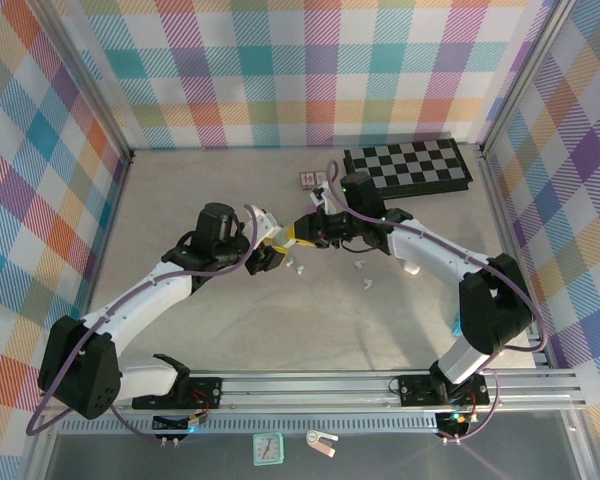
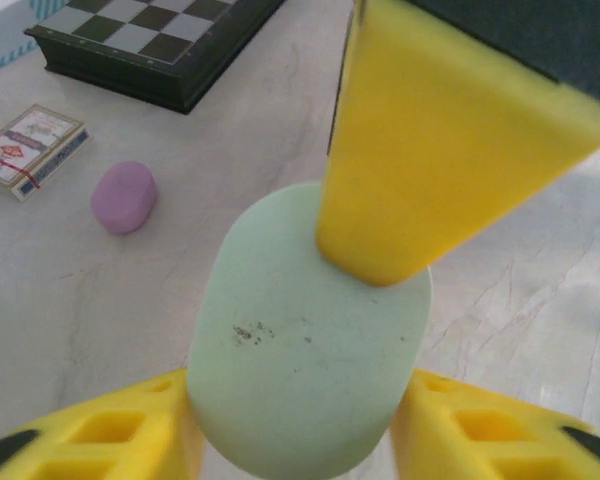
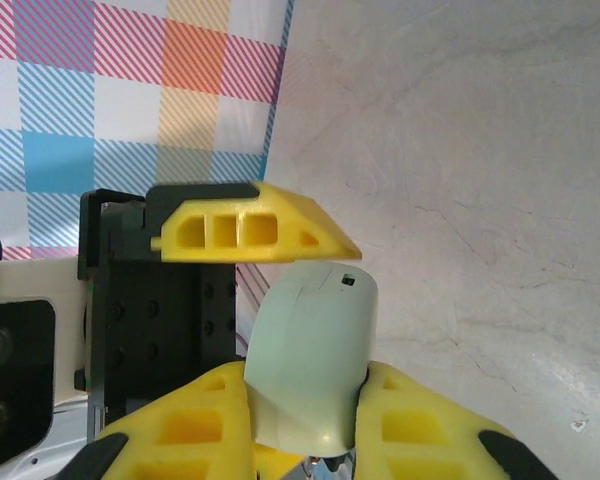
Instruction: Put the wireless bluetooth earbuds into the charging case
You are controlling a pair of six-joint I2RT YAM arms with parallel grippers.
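The step in hand looks like getting the lid open. The green case (image 2: 300, 330) is held up off the table (image 1: 200, 180) where the two arms meet, and its lid seam reads as closed in the right wrist view. The left gripper (image 2: 295, 400) is opening around the case's sides. The right gripper (image 3: 305, 380) grips it crosswise, one yellow finger pressed flat on the case's upper face. The next move probably calls for one gripper to hold the body steady while the other lets go and catches the lid edge to swing it up. Only after that can a bud go in. The earbuds (image 1: 360, 264) are not in the case. They lie loose on the table, two just on the near side of the case and the others to its right. I count four pale buds, though they are too small to be certain, and no purple ones that I can make out. There is one green case, and one purple case (image 2: 125, 197) lying beyond it. Also beyond the green case are one pack of cards (image 2: 30, 150) and one chessboard (image 2: 150, 40).
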